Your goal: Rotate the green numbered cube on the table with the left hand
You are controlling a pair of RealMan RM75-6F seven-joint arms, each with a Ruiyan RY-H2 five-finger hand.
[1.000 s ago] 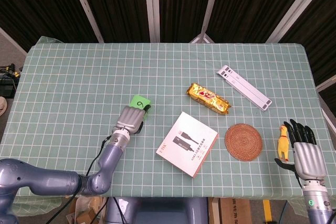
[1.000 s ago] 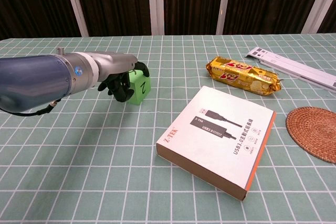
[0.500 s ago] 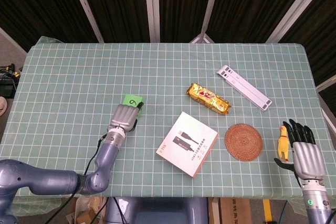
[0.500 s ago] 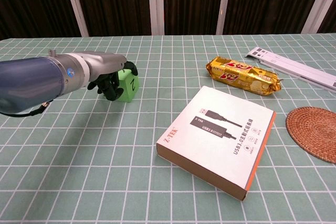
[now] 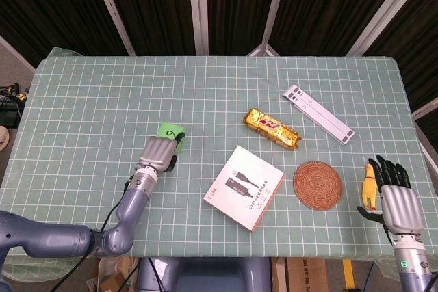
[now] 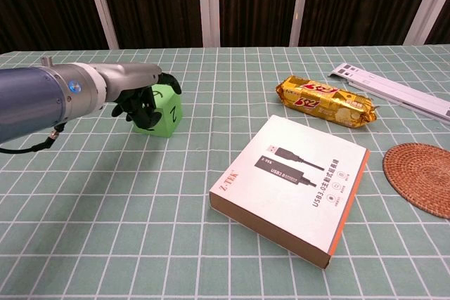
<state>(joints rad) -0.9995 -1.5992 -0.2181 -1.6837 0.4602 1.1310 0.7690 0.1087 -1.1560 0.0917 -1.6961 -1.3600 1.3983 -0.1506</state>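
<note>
The green numbered cube (image 5: 168, 130) (image 6: 161, 112) sits on the tablecloth left of centre, one corner turned toward the chest camera, with a dark digit on its front right face. My left hand (image 5: 157, 152) (image 6: 140, 96) is against the cube's left and top, its dark fingers curled over the upper edge; it holds the cube. In the head view the hand hides only the near left part of the cube. My right hand (image 5: 399, 200) is held open above the table's right front corner, fingers spread, holding nothing.
A white USB cable box (image 5: 244, 187) (image 6: 294, 185) lies at centre front. A gold snack bar (image 5: 272, 128), a woven coaster (image 5: 317, 184), a white flat stand (image 5: 319, 113) and a yellow rubber chicken (image 5: 369, 184) lie to the right.
My left hand has drawn the cube leftward and turned it, so the digit face now looks more to the front right. The right hand has stayed still.
</note>
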